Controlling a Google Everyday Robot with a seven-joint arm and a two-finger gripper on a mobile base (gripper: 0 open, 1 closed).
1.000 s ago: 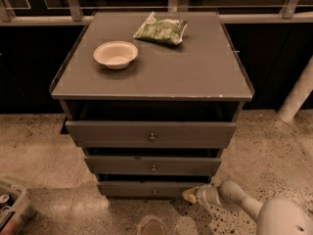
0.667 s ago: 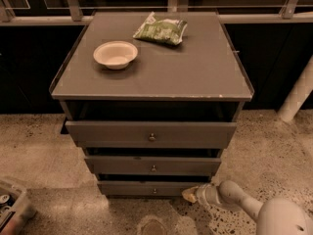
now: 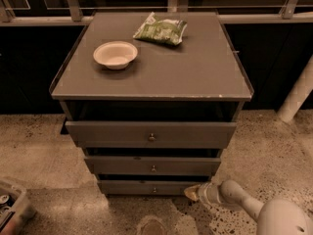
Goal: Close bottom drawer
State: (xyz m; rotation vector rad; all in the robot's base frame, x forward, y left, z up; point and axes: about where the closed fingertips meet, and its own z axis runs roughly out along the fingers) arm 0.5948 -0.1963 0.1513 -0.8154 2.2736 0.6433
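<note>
- Little has shifted since a second ago: the gripper (image 3: 191, 192) sits in almost the same low spot by the cabinet's foot, and the bottom drawer (image 3: 142, 187) has moved in slightly.
- The gripper is down near the speckled floor (image 3: 44, 151), at the end of the pale arm (image 3: 244, 205) that reaches in from the lower right corner.
- Its tip points left, right at the right-hand end of the bottom drawer's front. Contact looks likely, but I can't confirm it.
- Clenched or released? Clenched.
- The bottom drawer is the lowest of three on the grey cabinet (image 3: 195, 82), under the middle drawer (image 3: 122, 165) and the top drawer (image 3: 107, 134), with a dark gap showing above its front.
- Its small round knob (image 3: 154, 189) sits mid-front, to the left of the gripper tip and clear of it.
- Up top, a white bowl (image 3: 115, 54) and a green snack bag (image 3: 160, 29) rest on the cabinet.
- A bin (image 3: 12, 207) pokes in at the lower left.
</note>
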